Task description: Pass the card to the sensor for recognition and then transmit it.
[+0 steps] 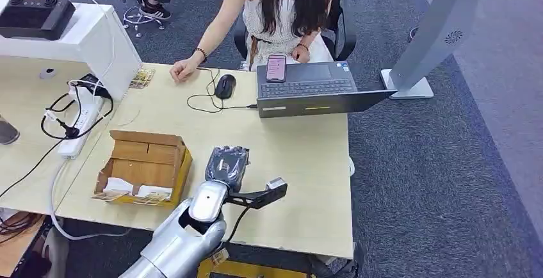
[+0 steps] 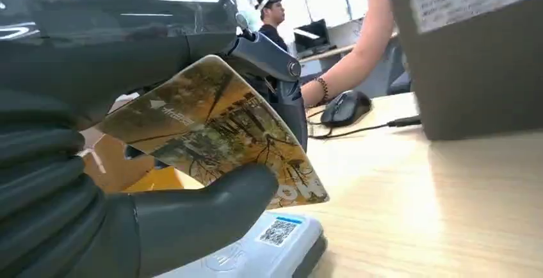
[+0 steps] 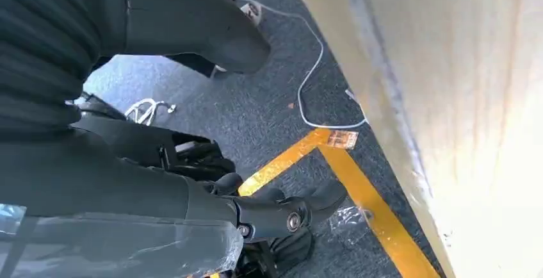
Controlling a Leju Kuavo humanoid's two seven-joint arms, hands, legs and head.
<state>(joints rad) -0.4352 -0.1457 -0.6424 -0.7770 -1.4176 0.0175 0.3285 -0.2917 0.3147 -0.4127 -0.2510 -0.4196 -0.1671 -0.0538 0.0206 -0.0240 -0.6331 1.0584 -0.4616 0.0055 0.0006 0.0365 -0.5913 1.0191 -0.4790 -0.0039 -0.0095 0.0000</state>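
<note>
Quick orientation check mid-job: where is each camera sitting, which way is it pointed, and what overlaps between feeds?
Head view: high on the body, looking down at the light wooden table; silver left arm and left robot hand show.
Left wrist view: behind the left robot hand, facing across the table; it holds the yellow printed card above the white sensor with a QR code.
Right wrist view: below the table edge, facing grey carpet; right robot hand shows.
Shared: black computer mouse.
</note>
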